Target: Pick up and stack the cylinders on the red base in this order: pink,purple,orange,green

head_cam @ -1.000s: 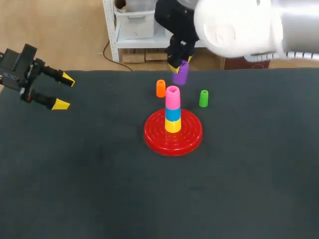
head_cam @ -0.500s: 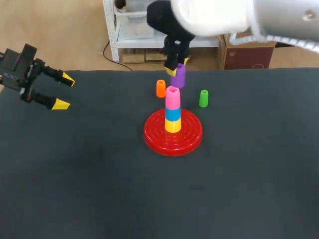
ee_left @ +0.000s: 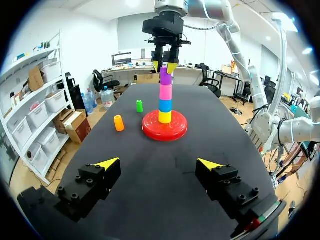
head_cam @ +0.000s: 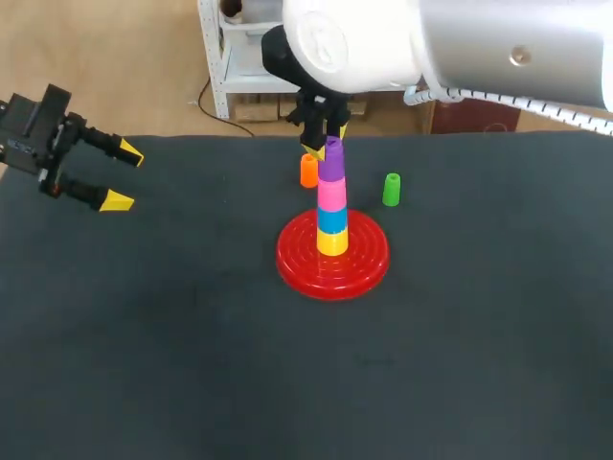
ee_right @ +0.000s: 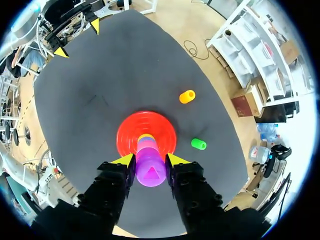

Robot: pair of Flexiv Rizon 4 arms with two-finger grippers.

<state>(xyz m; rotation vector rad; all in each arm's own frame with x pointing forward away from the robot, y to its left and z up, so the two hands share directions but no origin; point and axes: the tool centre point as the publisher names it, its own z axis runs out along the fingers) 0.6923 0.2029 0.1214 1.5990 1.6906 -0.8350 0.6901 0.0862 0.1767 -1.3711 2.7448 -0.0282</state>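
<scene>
On the red base (head_cam: 332,257) (ee_left: 165,126) (ee_right: 129,136) stands a stack of yellow, blue, pink and purple cylinders, the purple cylinder uppermost. The purple cylinder (head_cam: 331,160) (ee_left: 165,77) (ee_right: 151,169) sits right on top of the pink one, with my right gripper (head_cam: 323,142) (ee_right: 150,161) shut on it from above. The orange cylinder (head_cam: 308,171) (ee_left: 118,123) (ee_right: 187,96) and green cylinder (head_cam: 391,189) (ee_left: 139,105) (ee_right: 198,144) stand on the mat behind the base. My left gripper (head_cam: 123,176) (ee_left: 157,163) hangs open and empty at the far left.
The dark mat (head_cam: 192,364) covers the whole table. My right arm's big white body (head_cam: 450,43) reaches in over the table's back edge.
My right gripper has carried the purple cylinder leftwards and down, from behind the stack to the top of the pink cylinder. The left arm has not moved.
</scene>
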